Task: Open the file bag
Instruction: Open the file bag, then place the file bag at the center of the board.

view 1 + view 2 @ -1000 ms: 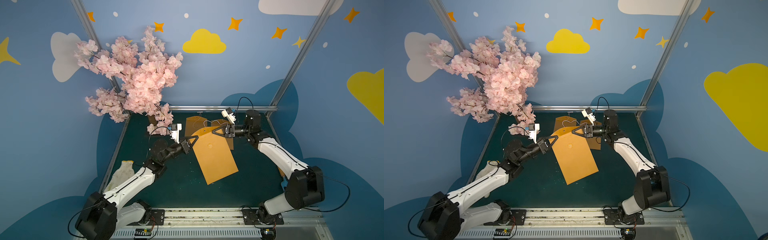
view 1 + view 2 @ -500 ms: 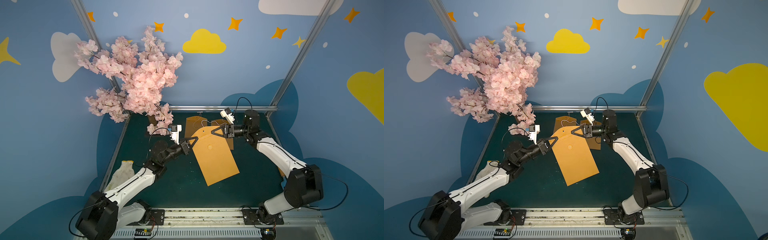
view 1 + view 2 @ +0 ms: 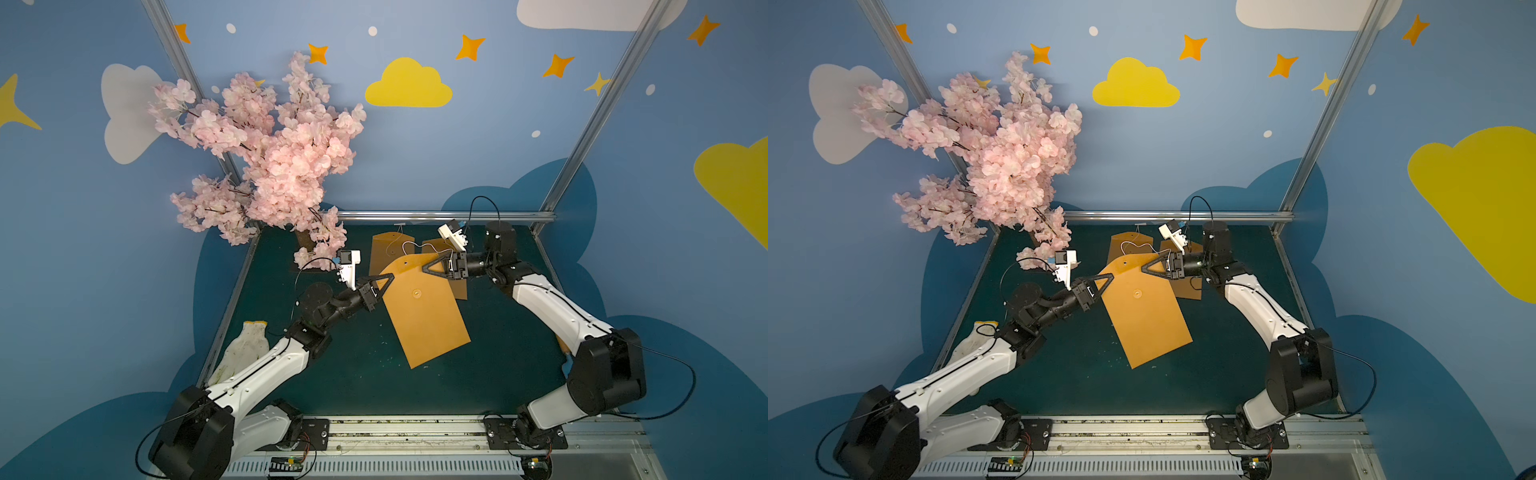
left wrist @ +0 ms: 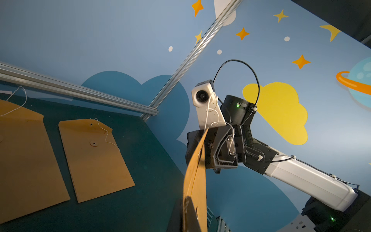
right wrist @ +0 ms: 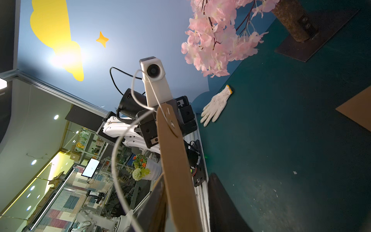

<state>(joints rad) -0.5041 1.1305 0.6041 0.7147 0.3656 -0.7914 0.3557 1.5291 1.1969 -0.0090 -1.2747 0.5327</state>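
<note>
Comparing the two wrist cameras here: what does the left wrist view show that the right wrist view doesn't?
Left wrist only: the right arm, and a flat file bag beside another, where the right wrist catches just a brown corner. Right wrist only: a white glove, the pink blossom tree, the left arm. Shared: the lifted file bag edge-on, its white string, the green table.

The bag (image 4: 195,180) stood edge-on, pinched at its near end by the left gripper (image 4: 187,209). Its far edge ran in between the parted jaws of the right gripper (image 4: 208,148). A white string (image 4: 208,108) looped from there across the right arm's camera (image 4: 202,98). On the green mat (image 4: 152,156) lay two more bags (image 4: 94,160), flat and side by side, each trailing a loose string.
</note>
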